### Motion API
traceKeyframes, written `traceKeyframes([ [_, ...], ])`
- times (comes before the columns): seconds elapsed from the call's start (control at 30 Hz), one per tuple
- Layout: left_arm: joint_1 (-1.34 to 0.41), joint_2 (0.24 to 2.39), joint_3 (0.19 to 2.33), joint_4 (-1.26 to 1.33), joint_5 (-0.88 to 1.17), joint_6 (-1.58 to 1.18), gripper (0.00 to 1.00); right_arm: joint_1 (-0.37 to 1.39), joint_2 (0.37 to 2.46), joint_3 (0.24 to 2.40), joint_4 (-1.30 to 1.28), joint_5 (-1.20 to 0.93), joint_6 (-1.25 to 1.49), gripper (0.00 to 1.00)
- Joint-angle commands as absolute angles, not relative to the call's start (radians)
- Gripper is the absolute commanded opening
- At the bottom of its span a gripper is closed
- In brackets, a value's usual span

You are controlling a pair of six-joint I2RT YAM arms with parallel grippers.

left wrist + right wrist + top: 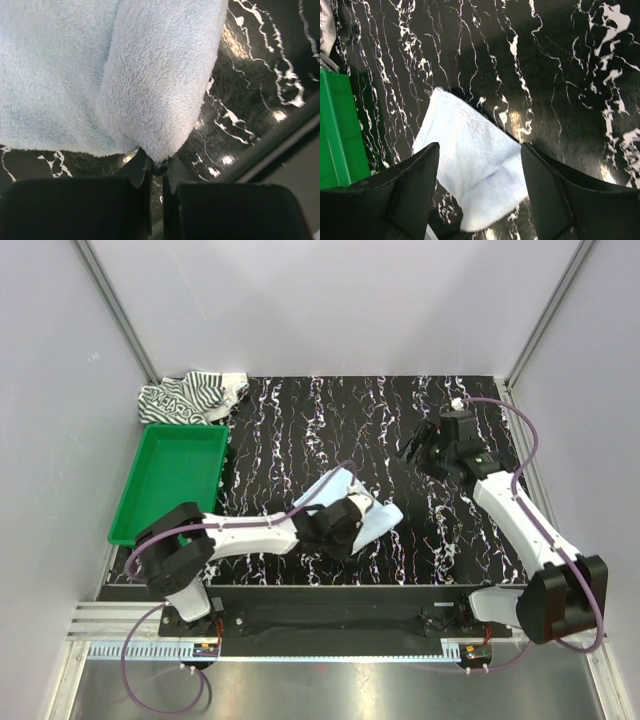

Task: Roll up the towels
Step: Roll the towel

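**Blue towel pinched by left arm, right arm clear of it**

Light blue towel [388, 518] lies near the middle of the counter [300, 420], toward the near edge, partly folded over itself. Its long axis runs aslant, far-left to near-right in the top view. Left gripper [350, 522] sits right on it. In the left wrist view the jaws are almost together, and the tip of a thick folded lobe of terry disappears between them, so it reads as a pinch on the fold. How much cloth is inside cannot be seen.

Right gripper [415, 447] hovers over the far right of the counter, well apart from the towel. Its jaws are wide with nothing between them. The right wrist view shows the towel lying on the counter through the gap, not touched. From these jaws the towel lies to the left and nearer the bases.

Striped towel [190, 398] is bunched in the far-left corner behind the green tray [150, 432], unrolled, with neither arm close to it.

Judgement: the roll on the blue towel is only partly made. The left arm is the nearer one and already has the fold. The next turn needs to go across the long axis, or the roll will skew. Pulling from a single pinch point could drag the whole cloth rather than turn it. The right arm is free to pin the loose end.
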State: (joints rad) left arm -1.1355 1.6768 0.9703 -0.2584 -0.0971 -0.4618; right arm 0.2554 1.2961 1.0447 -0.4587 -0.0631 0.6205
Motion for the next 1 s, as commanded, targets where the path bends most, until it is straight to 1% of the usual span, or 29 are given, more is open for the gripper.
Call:
traceKeyframes([
  [0.0,-1.053,1.574,0.907,-0.12,0.144,-0.558,0.0,0.258,1.211,1.052,-0.558,-0.014,0.6,0.73],
  [0.03,-1.033,1.559,0.852,-0.086,0.181,-0.598,0.0,0.256,1.166,1.043,-0.554,-0.023,0.6,0.73],
  [0.07,-0.99,1.54,0.823,-0.004,0.254,-0.621,0.0,0.256,1.138,1.017,-0.533,-0.053,0.601,0.73],
  [0.13,-0.95,1.514,0.773,0.078,0.325,-0.691,0.0,0.256,1.067,0.994,-0.512,-0.093,0.601,0.73],
  [0.27,-0.842,1.519,0.651,0.304,0.503,-0.836,0.0,0.256,0.999,0.962,-0.499,-0.223,0.598,0.73],
  [0.33,-0.816,1.532,0.614,0.424,0.541,-0.946,0.0,0.256,0.976,0.943,-0.471,-0.315,0.603,0.72],
  [0.43,-0.785,1.549,0.571,0.477,0.578,-1.064,0.0,0.256,0.956,0.879,-0.384,-0.431,0.617,0.68],
  [0.47,-0.773,1.552,0.562,0.517,0.59,-1.089,0.0,0.256,0.954,0.833,-0.35,-0.501,0.627,0.67],
  [0.53,-0.764,1.558,0.546,0.544,0.595,-1.163,0.0,0.256,0.951,0.783,-0.252,-0.549,0.678,0.63],
  [0.57,-0.755,1.566,0.543,0.56,0.606,-1.186,0.0,0.256,0.951,0.728,-0.214,-0.587,0.698,0.59],
  [0.63,-0.747,1.574,0.544,0.574,0.62,-1.227,0.0,0.258,0.965,0.671,-0.123,-0.623,0.765,0.47],
  [0.67,-0.738,1.577,0.549,0.563,0.63,-1.233,0.0,0.259,0.972,0.616,-0.019,-0.653,0.813,0.43],
  [0.7,-0.735,1.578,0.549,0.557,0.63,-1.252,0.0,0.259,0.995,0.591,0.048,-0.669,0.836,0.34],
  [0.73,-0.733,1.578,0.549,0.554,0.632,-1.259,0.0,0.262,1.011,0.571,0.148,-0.679,0.854,0.31],
  [0.83,-0.724,1.58,0.555,0.503,0.635,-1.264,0.0,0.294,1.095,0.508,0.327,-0.701,0.928,0.27],
  [0.97,-0.718,1.592,0.529,0.511,0.624,-1.278,0.0,0.343,1.244,0.537,0.454,-0.687,0.953,0.24],
])
